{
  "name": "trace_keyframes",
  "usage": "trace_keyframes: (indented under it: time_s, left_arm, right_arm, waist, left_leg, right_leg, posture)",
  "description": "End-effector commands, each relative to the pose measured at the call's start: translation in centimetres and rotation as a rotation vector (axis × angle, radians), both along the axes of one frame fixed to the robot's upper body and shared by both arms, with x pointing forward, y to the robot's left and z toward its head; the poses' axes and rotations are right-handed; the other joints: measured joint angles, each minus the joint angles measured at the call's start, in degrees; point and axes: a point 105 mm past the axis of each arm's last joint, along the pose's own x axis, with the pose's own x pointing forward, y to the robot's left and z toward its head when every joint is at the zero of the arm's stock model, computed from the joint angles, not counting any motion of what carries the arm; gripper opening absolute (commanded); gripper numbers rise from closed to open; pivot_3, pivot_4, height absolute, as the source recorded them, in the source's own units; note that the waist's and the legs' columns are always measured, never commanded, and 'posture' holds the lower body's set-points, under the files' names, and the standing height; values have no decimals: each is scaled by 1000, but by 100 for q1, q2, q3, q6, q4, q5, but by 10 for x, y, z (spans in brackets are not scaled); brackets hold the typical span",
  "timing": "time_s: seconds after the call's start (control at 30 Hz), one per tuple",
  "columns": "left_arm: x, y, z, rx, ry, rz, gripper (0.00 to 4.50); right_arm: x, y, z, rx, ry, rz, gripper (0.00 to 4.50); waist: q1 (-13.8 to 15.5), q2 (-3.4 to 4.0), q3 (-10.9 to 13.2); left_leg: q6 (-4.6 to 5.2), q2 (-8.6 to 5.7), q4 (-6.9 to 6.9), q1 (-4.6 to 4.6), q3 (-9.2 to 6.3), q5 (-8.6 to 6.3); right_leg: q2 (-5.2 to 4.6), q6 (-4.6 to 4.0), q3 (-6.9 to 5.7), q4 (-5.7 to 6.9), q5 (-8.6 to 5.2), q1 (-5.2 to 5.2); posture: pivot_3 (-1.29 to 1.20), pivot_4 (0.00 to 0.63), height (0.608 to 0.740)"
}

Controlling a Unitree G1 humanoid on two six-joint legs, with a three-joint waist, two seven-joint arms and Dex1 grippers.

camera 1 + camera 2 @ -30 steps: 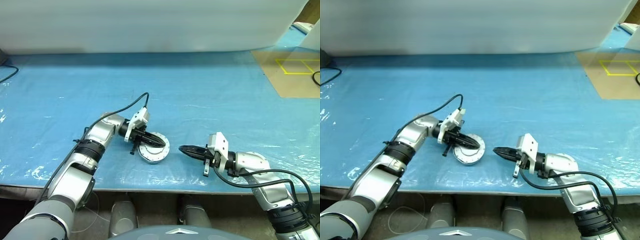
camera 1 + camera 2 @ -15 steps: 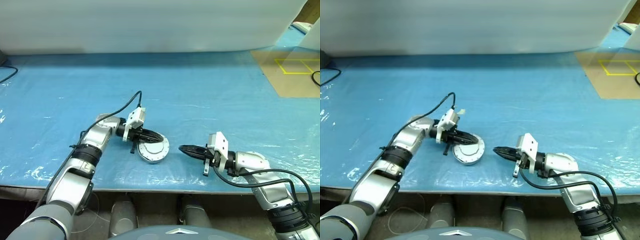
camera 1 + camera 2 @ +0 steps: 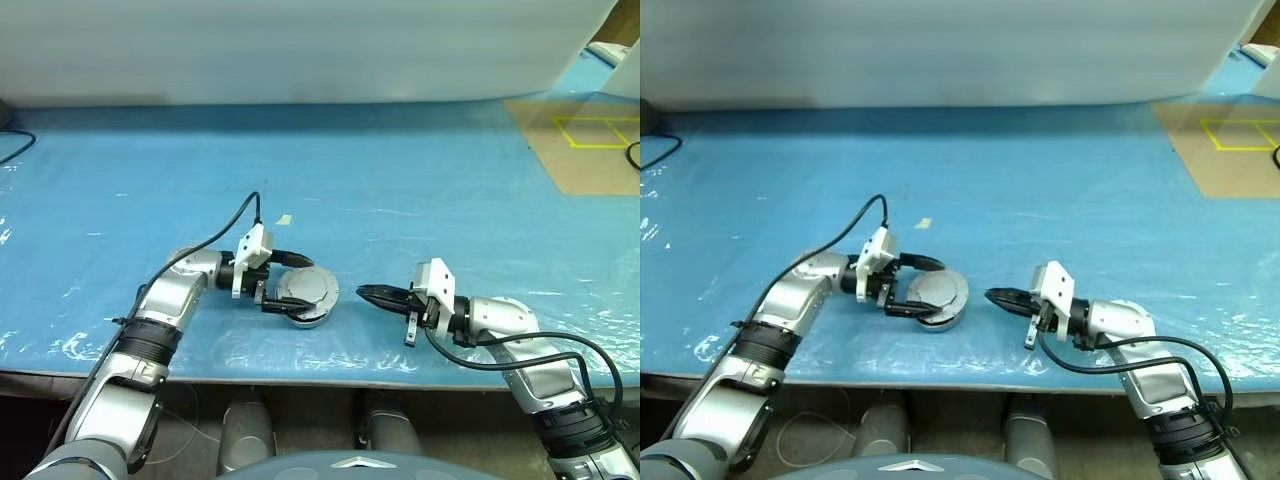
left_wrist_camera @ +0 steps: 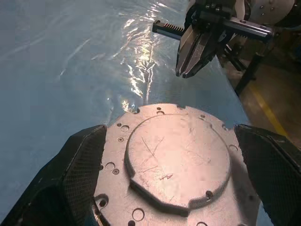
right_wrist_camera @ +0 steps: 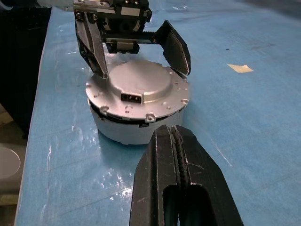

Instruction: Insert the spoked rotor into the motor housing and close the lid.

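The scene is viewed from above by both eye views, facing forward and down over the table [image 3: 400, 180]. The housing [image 4: 174, 165] is seen close up by each wrist view, from opposite sides; it is shared by all views.

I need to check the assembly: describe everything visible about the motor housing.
The motor housing is a round, silver-grey metal drum with its lid on. The lid has a raised, scratched centre disc, a ring of small screw holes and a small rectangular socket. It sits flat on the blue sheet. The open left gripper straddles it, fingers either side; contact is unclear. The shut right gripper points at it, apart.
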Motion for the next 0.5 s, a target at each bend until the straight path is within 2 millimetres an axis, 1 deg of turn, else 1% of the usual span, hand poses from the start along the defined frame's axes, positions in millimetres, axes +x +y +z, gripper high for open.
trace_keyframes:
  time_s: [0.03,0.17,0.23,0.3,0.33,0.37,0.4,0.5]
  left_arm:
    - [-2,5,15,-39,-32,39,4483]
    - [-2,7,25,-80,-37,90,4483]
    - [-2,7,26,-77,-34,108,4483]
    - [1,9,32,-110,-15,149,4483]
    - [1,11,35,-124,-5,157,4199]
    - [1,12,37,-133,1,161,4115]
    - [0,15,38,-138,6,164,3898]
    - [-4,24,34,-126,20,177,2933]
  right_arm:
    - [1,5,9,14,-34,25,0]
    - [3,6,9,12,-37,34,0]
    - [4,6,9,11,-37,37,0]
    - [4,6,8,5,-37,43,0]
    - [4,7,8,4,-37,45,0]
    - [4,7,7,3,-37,46,0]
    - [4,7,7,3,-37,46,0]
    - [4,7,8,5,-39,46,0]
  waist:
    - [-15,0,0]
    - [-69,0,0]
    - [-84,0,0]
    - [-110,0,0]
    - [-116,0,0]
    - [-121,0,0]
    - [-123,0,0]
    - [-142,0,0]
  left_leg:
    - [0,0,0,0,1,0]
    - [0,0,0,-3,1,0]
    - [0,-1,1,-2,1,0]
    - [0,-1,1,-2,1,0]
    - [0,0,1,-2,1,0]
    - [0,0,1,-3,1,0]
    - [0,0,1,-3,1,0]
    - [0,0,0,-3,2,0]
  right_leg:
    - [0,0,0,0,0,-1]
    - [-1,0,0,1,0,-1]
    - [-1,0,0,1,0,-1]
    - [-1,0,0,1,0,-1]
    - [0,0,0,1,0,-1]
    - [0,0,0,1,0,-2]
    - [0,0,0,0,0,-3]
    - [1,0,1,0,0,-3]
  posture:
    - [0,150,740]
    - [0,150,740]
    - [0,150,740]
    - [0,150,740]
    - [0,150,740]
    - [0,150,740]
    - [0,150,740]
    - [0,150,740]
